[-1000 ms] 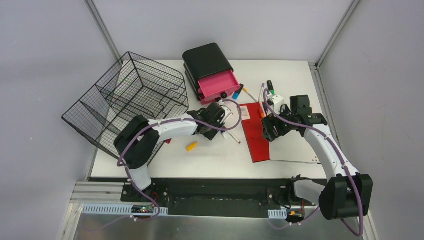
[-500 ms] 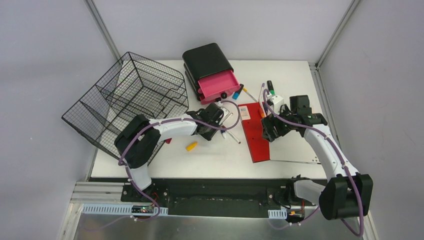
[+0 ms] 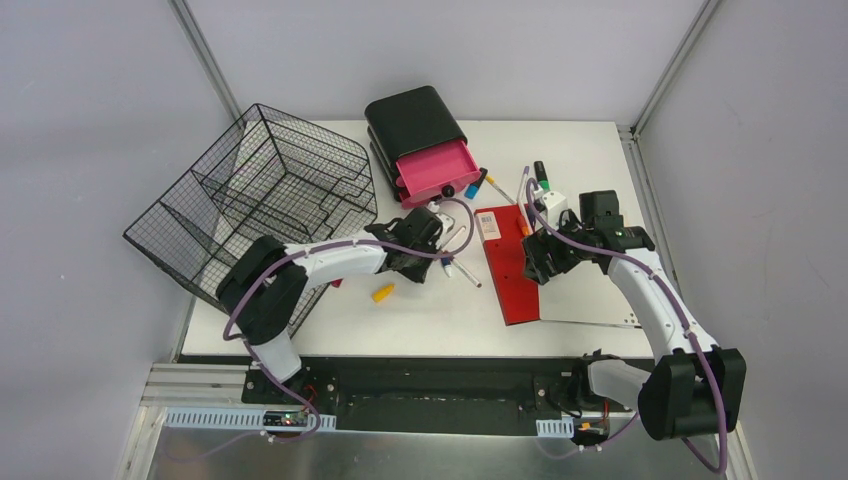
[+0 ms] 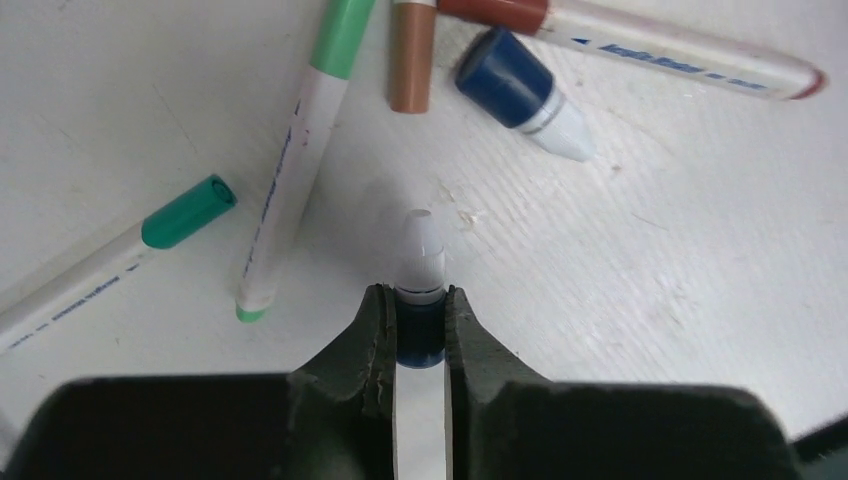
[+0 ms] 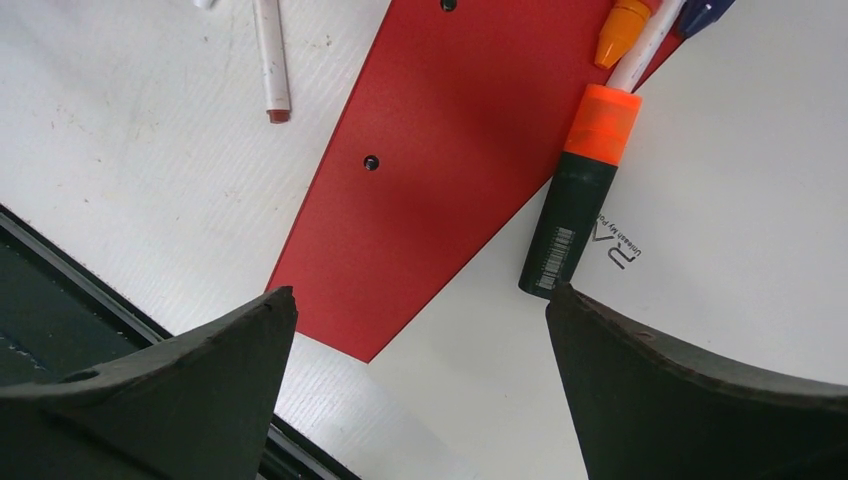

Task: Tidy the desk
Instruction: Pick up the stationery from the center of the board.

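Observation:
The desk is a white tabletop. Just in front of the pink drawer, my left gripper is low over a cluster of pens. In the left wrist view the left gripper is shut on a short dark blue piece with a white tip, which lies on the desk. My right gripper hovers open over the red notebook. In the right wrist view the right gripper holds nothing, and an orange-capped dark highlighter lies across the notebook's edge.
A black wire basket leans at the left. A black drawer unit with an open pink drawer stands at the back. Green pens, a brown pen and a blue cap lie near the held piece. A yellow piece lies nearer the front.
The left gripper's jaws have closed onto the short dark blue piece, and its elbow has shifted slightly left. The right arm has not moved.

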Controlling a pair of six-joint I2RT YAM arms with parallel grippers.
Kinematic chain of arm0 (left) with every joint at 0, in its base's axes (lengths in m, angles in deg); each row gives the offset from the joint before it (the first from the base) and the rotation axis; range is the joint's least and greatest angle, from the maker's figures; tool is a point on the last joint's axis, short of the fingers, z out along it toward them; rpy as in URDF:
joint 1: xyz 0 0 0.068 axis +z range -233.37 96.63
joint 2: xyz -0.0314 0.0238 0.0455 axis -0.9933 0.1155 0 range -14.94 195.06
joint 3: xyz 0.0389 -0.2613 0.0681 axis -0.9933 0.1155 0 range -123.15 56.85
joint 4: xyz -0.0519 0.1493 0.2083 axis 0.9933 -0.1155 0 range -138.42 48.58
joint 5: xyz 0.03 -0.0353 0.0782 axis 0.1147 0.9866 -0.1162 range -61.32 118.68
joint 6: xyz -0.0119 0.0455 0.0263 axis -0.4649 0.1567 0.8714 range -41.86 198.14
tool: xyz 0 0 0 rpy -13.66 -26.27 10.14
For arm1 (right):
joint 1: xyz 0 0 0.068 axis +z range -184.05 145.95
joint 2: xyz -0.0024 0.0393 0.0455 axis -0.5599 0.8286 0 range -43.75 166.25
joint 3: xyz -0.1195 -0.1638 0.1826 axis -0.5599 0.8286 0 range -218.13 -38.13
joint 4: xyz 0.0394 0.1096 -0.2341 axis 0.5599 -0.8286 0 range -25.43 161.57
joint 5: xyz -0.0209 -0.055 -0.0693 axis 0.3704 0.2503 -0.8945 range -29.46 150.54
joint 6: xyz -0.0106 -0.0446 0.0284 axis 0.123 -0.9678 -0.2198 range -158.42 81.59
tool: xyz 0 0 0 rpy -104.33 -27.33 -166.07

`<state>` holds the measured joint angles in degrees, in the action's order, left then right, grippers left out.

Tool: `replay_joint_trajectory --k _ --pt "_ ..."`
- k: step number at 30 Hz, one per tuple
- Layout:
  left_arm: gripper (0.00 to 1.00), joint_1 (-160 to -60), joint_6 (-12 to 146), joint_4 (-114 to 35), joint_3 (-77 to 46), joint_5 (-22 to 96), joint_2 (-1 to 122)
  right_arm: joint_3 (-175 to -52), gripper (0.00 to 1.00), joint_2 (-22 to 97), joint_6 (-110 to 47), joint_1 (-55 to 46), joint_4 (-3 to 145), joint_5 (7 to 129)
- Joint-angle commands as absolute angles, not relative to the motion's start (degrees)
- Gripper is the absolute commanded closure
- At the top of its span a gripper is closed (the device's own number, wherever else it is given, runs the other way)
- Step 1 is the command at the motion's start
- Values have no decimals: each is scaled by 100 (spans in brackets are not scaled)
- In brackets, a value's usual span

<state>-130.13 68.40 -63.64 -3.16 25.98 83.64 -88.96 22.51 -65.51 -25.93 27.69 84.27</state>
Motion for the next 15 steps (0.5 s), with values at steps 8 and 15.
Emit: replay_joint_trajectory --k 8,15 --pt "100 -12977 5935 -6059 33 3087 6751 -9087 0 1760 -6641 -2579 2741 8817" --pt "100 -12977 5859 -5652 414 2598 5460 -9078 0 1594 -6678 -2596 2750 8848"
